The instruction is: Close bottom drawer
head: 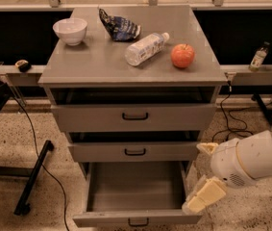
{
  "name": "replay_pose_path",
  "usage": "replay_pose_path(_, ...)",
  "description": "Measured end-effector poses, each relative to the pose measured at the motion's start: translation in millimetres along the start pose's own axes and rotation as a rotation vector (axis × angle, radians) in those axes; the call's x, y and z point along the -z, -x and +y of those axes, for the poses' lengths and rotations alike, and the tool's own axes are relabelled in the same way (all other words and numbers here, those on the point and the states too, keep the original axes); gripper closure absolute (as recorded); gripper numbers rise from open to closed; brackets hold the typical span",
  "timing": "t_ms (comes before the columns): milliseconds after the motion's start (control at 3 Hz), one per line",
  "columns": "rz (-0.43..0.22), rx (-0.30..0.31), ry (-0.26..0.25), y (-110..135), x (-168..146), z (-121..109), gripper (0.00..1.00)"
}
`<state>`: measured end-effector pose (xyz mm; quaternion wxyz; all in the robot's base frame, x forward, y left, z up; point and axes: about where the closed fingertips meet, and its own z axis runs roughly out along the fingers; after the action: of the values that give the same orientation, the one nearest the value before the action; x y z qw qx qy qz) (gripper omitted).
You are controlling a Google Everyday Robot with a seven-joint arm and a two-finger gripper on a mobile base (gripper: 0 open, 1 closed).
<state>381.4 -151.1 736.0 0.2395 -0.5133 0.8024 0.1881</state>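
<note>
The bottom drawer (134,219) of the grey cabinet (78,66) is pulled far out, its deep grey box empty and its black handle (138,222) at the frame's lower edge. The two drawers above it stand slightly open. My gripper (202,177) is at the drawer's right front corner, at the end of a white arm (251,160) coming in from the right. One cream finger (204,196) points down at the drawer's right edge, the other (206,148) sits higher by the middle drawer.
On the cabinet top stand a white bowl (70,31), a crumpled chip bag (118,28), a lying plastic bottle (146,48) and a red apple (182,56). A small bottle (257,57) stands on the right ledge. A black stand leg (33,177) and cables lie on the floor.
</note>
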Motion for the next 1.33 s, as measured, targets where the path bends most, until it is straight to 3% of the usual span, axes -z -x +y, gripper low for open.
replay_pose_path(333,-0.094,-0.017,0.020,-5.7,-53.3,1.1,0.00)
replay_pose_path(667,-0.220,0.014,0.016,-20.9,-120.0,-5.3,0.00)
replay_pose_path(1000,-0.260,-0.006,-0.009,-33.7,-151.4,-19.5,0.00)
replay_pose_path(1333,-0.227,0.019,0.020,-34.0,-159.2,-17.2,0.00)
